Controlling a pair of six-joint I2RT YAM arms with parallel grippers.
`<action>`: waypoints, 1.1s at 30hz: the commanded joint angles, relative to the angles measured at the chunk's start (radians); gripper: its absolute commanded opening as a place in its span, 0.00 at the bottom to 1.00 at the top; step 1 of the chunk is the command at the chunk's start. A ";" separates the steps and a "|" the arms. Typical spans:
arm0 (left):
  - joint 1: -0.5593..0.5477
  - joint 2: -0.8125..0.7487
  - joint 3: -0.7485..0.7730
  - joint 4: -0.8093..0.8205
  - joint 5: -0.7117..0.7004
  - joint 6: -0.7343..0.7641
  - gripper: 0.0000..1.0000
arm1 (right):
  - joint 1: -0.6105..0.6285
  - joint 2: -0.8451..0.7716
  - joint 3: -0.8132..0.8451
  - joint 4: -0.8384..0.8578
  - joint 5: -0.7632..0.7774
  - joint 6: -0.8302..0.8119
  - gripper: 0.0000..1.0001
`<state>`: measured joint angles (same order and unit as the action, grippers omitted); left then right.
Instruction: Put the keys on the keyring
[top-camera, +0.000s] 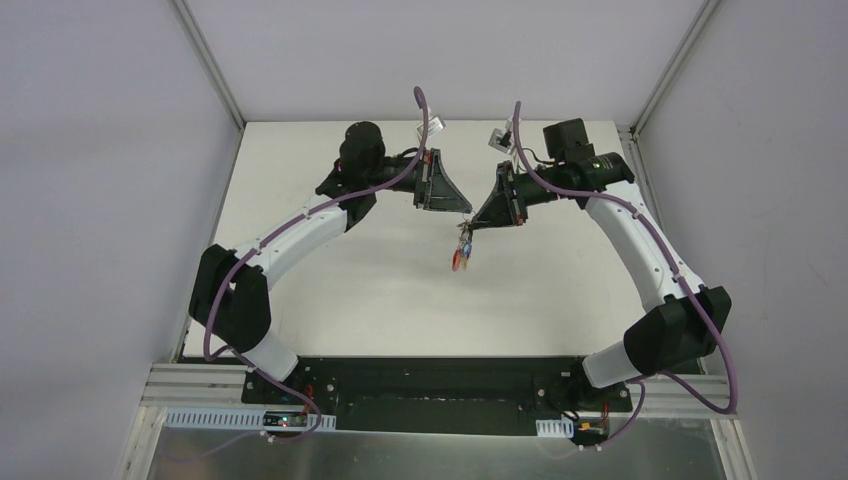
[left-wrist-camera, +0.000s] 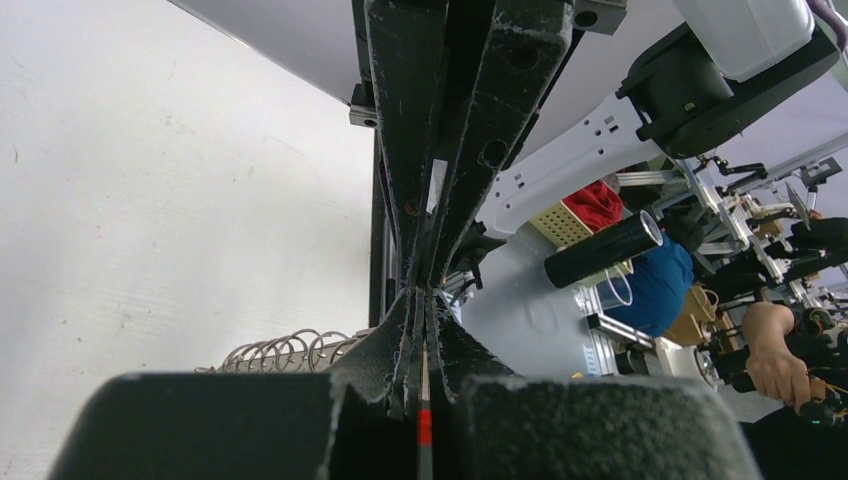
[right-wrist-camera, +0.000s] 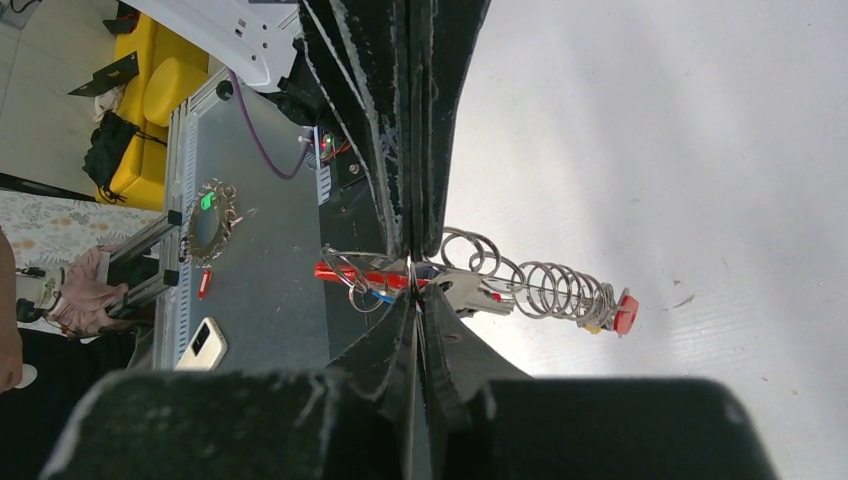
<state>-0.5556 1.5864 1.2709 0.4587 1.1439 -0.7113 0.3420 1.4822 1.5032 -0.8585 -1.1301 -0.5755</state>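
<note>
Start on your left: the left gripper (top-camera: 466, 211) is pressed together on a thin silver strip (left-wrist-camera: 424, 380) with a red band, seen edge-on between its pads (key blade or part of the ring, I cannot tell which).

In the middle, the keyring (right-wrist-camera: 350, 272) hangs in the air above the table (top-camera: 330, 300), right where the two sets of fingertips meet. Its keys (right-wrist-camera: 470, 292) and a wire coil spring (right-wrist-camera: 545, 288) dangle from it.

Expect it to be light, hard and slick. The ring body should be stiff, but everything hanging off it will likely swing and twist. Hold the rigid curved body, not the spring or a loose key.

On your right, the right gripper (right-wrist-camera: 413, 292) is clamped on the keyring at a wire loop beside the red arc, with the bundle trailing just past its tips.
</note>
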 joint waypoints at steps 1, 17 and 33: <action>0.003 -0.011 -0.005 0.133 0.007 -0.051 0.00 | 0.016 -0.003 0.012 0.022 -0.014 0.008 0.11; 0.003 -0.020 -0.025 0.140 0.001 -0.058 0.00 | -0.022 -0.075 0.009 0.130 0.006 0.084 0.25; 0.005 -0.015 -0.021 0.152 -0.001 -0.070 0.00 | -0.020 -0.070 -0.064 0.204 -0.048 0.140 0.22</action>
<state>-0.5549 1.5864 1.2434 0.5312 1.1431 -0.7612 0.3241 1.4334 1.4357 -0.7059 -1.1248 -0.4595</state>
